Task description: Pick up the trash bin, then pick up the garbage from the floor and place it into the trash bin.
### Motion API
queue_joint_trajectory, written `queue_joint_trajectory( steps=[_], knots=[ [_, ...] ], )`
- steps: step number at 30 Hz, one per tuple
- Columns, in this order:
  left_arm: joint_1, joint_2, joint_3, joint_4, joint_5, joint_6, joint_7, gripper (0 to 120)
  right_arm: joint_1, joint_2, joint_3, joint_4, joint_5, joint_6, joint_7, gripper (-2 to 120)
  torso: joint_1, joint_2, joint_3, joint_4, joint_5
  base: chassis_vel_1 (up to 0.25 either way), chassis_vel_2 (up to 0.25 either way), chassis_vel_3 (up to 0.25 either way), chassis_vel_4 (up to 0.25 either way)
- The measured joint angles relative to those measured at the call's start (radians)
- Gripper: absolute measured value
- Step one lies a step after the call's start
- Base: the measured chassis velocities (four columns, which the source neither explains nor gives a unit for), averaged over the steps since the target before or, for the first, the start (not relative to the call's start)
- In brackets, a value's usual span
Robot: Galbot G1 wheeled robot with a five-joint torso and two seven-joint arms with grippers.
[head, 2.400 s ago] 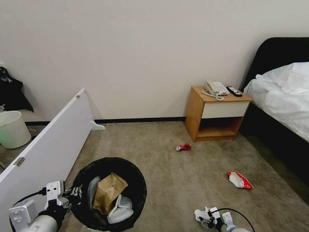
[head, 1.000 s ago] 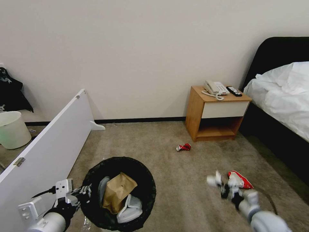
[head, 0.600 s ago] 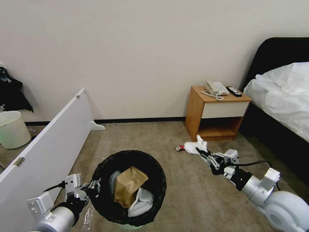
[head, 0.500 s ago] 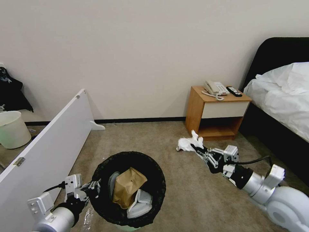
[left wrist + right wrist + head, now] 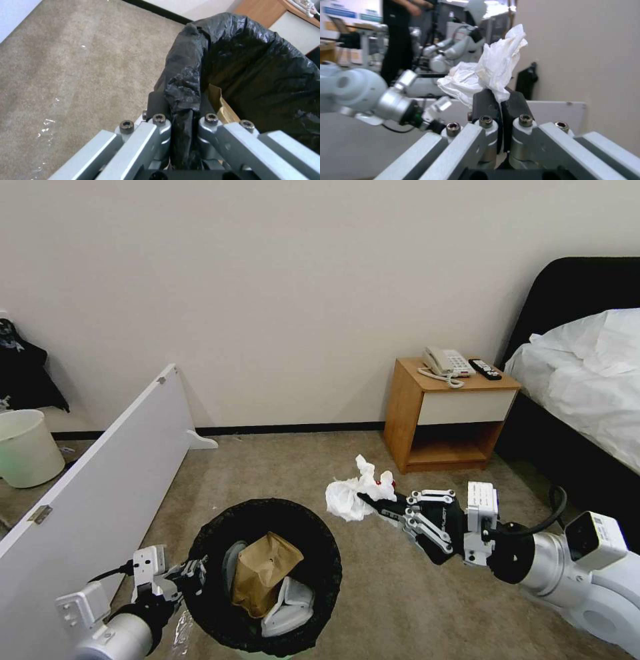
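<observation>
White tissue (image 5: pixel 351 492) between right fingers (image 5: pixel 375 502)

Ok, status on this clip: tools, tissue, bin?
Left tool shut on trash bin rim. Right tool shut on crumpled tissue, held beside the bin, not yet over it. Nothing between them.

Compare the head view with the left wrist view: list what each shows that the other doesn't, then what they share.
Head view alone: the right gripper pinching a crumpled white tissue beside the bin's far rim, a bed, and white slippers in the bin.

Left wrist view alone: the left gripper's fingers clamped on the bag-covered rim.

Both: the trash bin, brown paper bag, carpet floor, left gripper.
</observation>
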Motion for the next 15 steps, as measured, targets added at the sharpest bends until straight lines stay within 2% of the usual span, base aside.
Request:
queue_joint_trajectory(
  steps=[6,9,10,15],
  knots=[
    [-0.01,0.009,-0.001,0.0,-0.006,0.002,-0.001,4,0.143,0.005,-0.122,-0.016,0.055,-0.011,-0.053,0,0.0,0.0,0.0,0.0002,-0.0001,0.0,0.0,0.0,0.0],
    [-0.013,0.01,-0.002,0.0,-0.011,0.003,-0.001,4,0.292,0.047,-0.282,-0.031,0.093,-0.023,-0.067,0,0.0,0.0,0.0,0.0001,-0.0001,0.0,0.0,0.0,0.0],
    [-0.013,0.01,-0.002,0.0,-0.011,0.003,-0.001,4,0.292,0.047,-0.282,-0.031,0.093,-0.023,-0.067,0,0.0,0.0,0.0,0.0001,-0.0001,0.0,0.0,0.0,0.0],
    [-0.013,0.008,0.001,0.0,-0.011,0.004,-0.001,4,0.491,0.124,-0.482,-0.069,0.111,-0.028,-0.077,0,0.0,0.0,0.0,0.0003,-0.0001,0.0,0.0,0.0,0.0]
  ],
)
